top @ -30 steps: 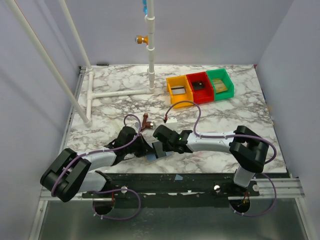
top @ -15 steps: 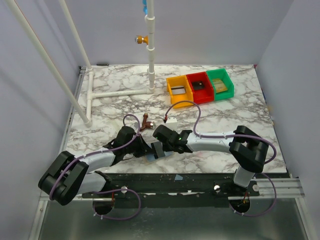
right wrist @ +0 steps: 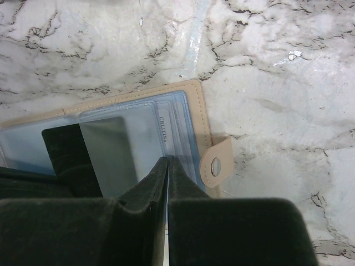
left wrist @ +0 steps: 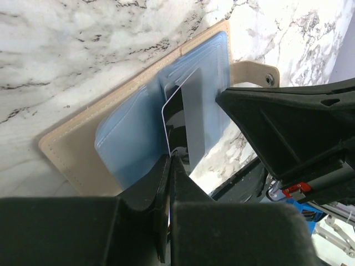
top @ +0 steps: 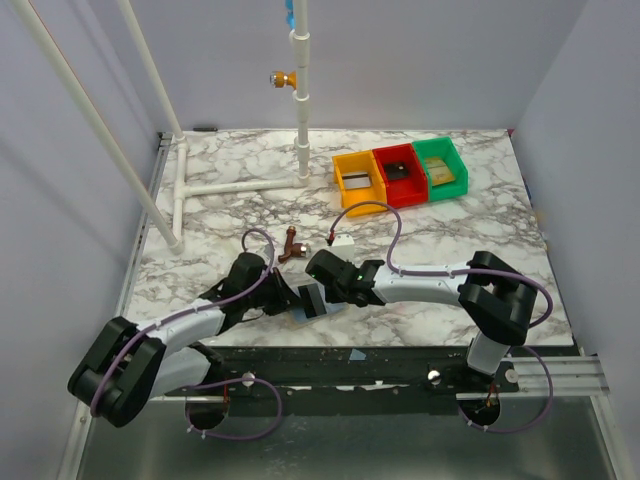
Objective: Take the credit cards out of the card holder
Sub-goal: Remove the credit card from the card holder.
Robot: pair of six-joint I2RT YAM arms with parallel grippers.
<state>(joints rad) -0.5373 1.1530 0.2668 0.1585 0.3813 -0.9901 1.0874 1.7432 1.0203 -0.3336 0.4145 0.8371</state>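
The card holder [top: 316, 301] lies open on the marble table [top: 450, 235] near its front edge, between the two arms. The left end effector [left wrist: 169, 160] has its fingers pressed together right at the near edge of a dark card [left wrist: 173, 113], poking partly out of its clear sleeve (whether the card is actually caught between the fingers I cannot tell). The right end effector [right wrist: 167, 162], also pressed together, rests its tips on the sleeve page just beside the snap tab [right wrist: 215, 165].
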